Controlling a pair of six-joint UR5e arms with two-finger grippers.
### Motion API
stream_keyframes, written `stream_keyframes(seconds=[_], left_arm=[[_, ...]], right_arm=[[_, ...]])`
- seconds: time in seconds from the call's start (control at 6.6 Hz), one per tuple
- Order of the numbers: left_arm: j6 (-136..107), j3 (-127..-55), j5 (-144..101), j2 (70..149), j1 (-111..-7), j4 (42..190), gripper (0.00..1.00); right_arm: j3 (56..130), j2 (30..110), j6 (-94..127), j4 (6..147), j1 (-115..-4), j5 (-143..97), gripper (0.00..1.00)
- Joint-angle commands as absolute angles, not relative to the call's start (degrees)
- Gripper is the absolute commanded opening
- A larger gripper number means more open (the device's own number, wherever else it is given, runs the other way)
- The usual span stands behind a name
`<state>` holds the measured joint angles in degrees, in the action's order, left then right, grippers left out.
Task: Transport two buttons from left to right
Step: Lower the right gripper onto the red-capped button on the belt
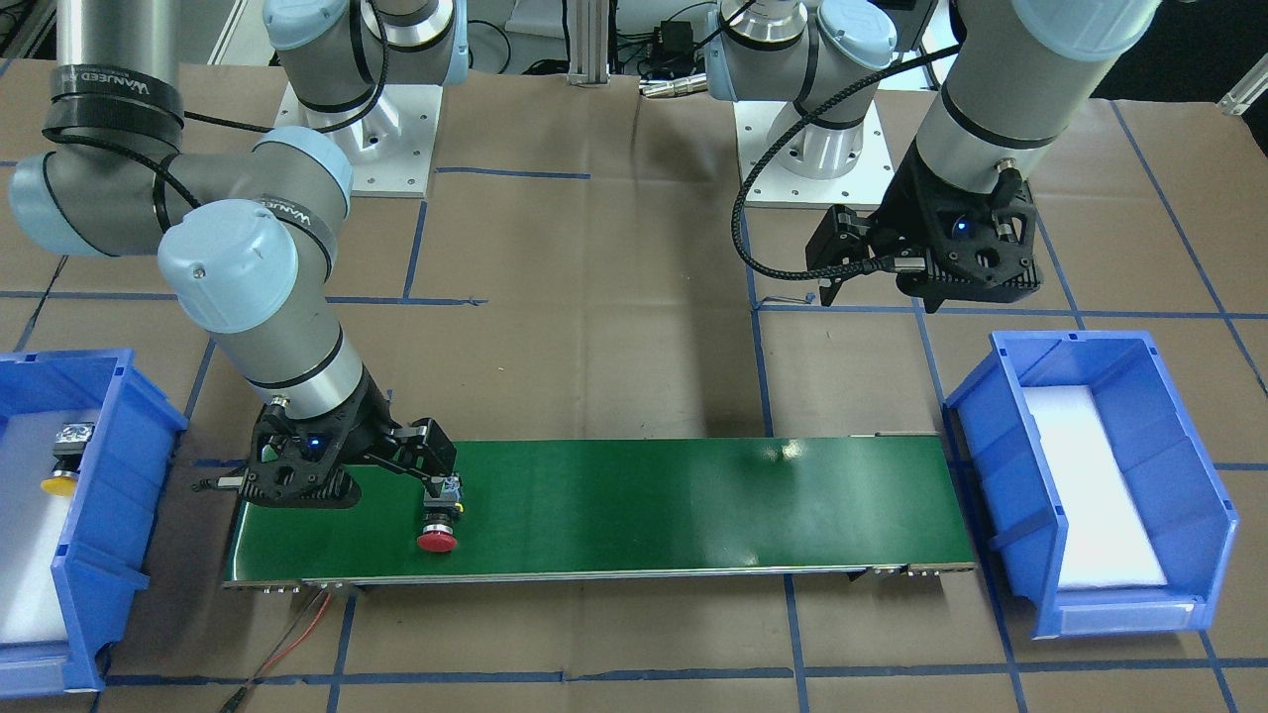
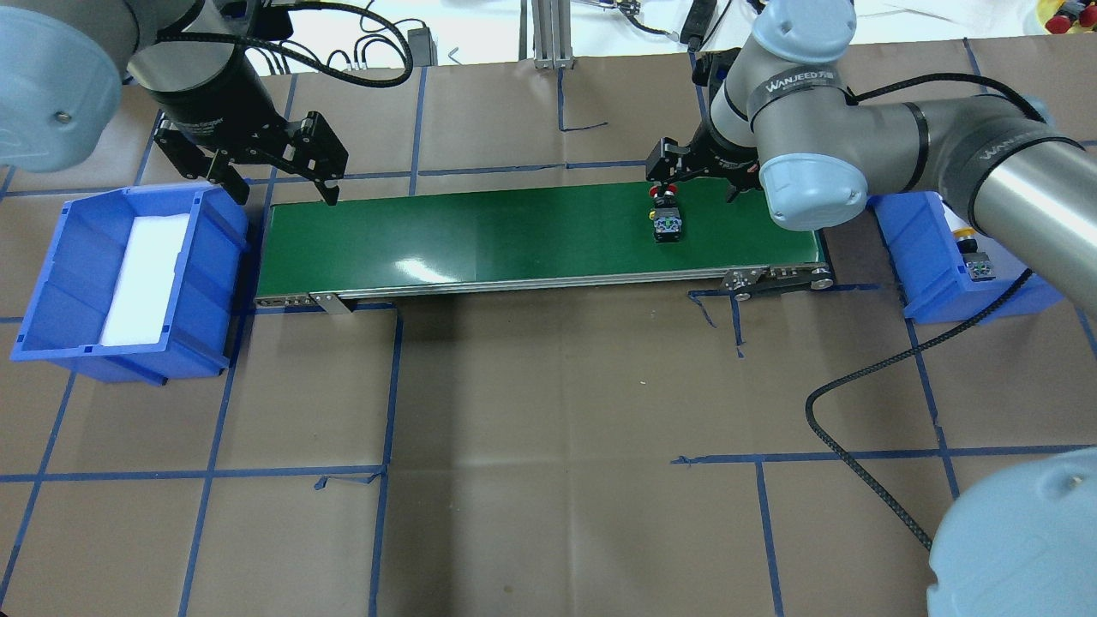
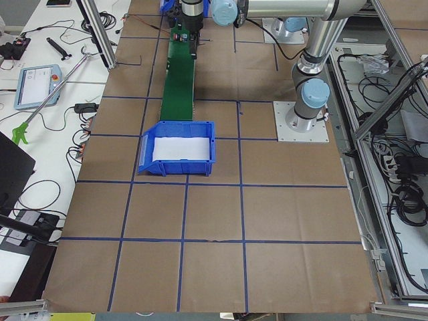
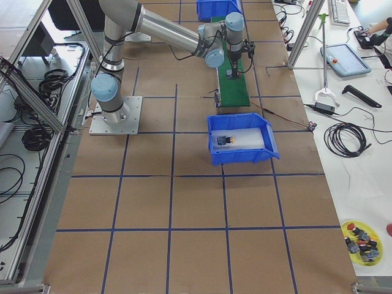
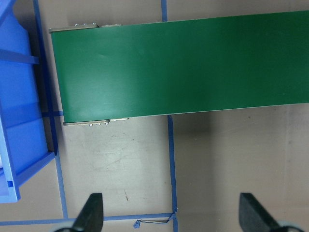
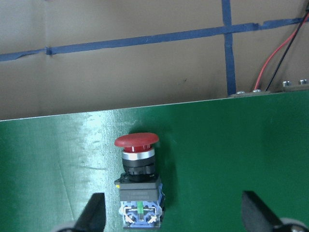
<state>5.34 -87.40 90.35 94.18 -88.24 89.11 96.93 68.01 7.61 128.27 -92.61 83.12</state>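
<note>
The right end effector hangs low, fingers spread wide; the left end effector hovers higher, likewise spread.

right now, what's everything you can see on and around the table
conveyor belt: one, green, across the table's middle
left bin: one, blue, white foam inside, at the belt's left end
right bin: one, blue, white foam inside, at the belt's right end
red button: one, lying on its side on the belt near the right end
yellow button: one, in the right bin
table cover: brown paper, blue tape grid
yellow dish: one, holding small parts, table corner past the right bin
left gripper: open, near the belt's left end
right gripper: open, fingers above the red button, not touching
</note>
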Motion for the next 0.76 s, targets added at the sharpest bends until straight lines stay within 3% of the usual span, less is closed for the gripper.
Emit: stream_keyframes(seconds=[0.0,0.3,0.45,0.61], left_arm=[[5.36,-87.45,90.35,94.13,-88.33,89.12,1.0],[5.36,-87.45,90.35,94.13,-88.24,89.12,1.0],[5.36,-87.45,90.35,94.13,-88.33,89.12,1.0],[5.36,-87.36,90.35,94.13,-88.24,89.12,1.0]], right_arm=[[96.51,64.97,7.56,128.58,-92.55,83.14,0.99],[96.94,64.25,7.56,128.58,-92.64,83.23,0.97],[97.12,64.07,7.12,127.97,-92.55,86.19,0.71],[96.95,63.9,6.77,127.62,-92.55,87.7,0.33]])
